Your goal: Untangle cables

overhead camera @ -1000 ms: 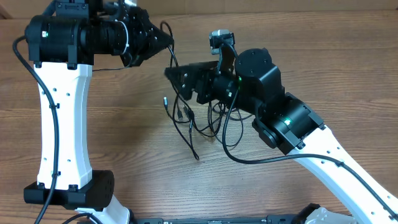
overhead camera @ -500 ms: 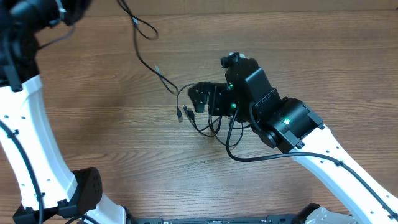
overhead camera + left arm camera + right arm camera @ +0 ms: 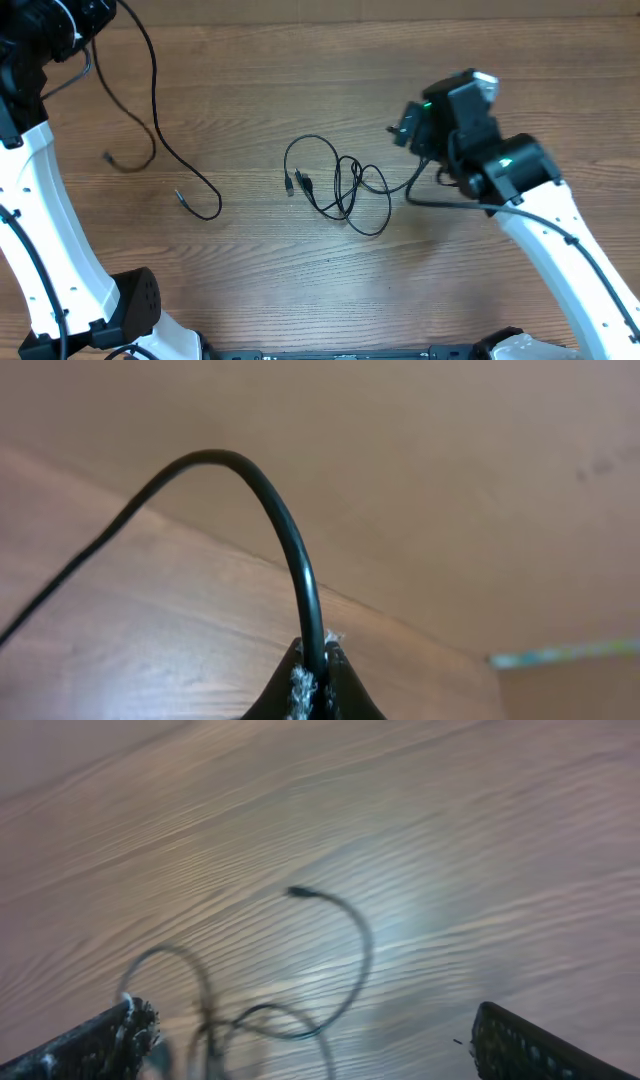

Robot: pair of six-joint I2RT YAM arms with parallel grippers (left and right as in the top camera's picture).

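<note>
Thin black cables [image 3: 345, 190], loosely tangled; one long strand [image 3: 156, 100] held up apart

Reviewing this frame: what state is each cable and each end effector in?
Single thin black cable: gripped, hanging down onto the brown wooden table, apart from the tangle.
Cluster of thin black cables: loosely tangled, lying on the table, untouched.
Left end effector: shut on the single cable.
Right end effector: open, empty.
</note>
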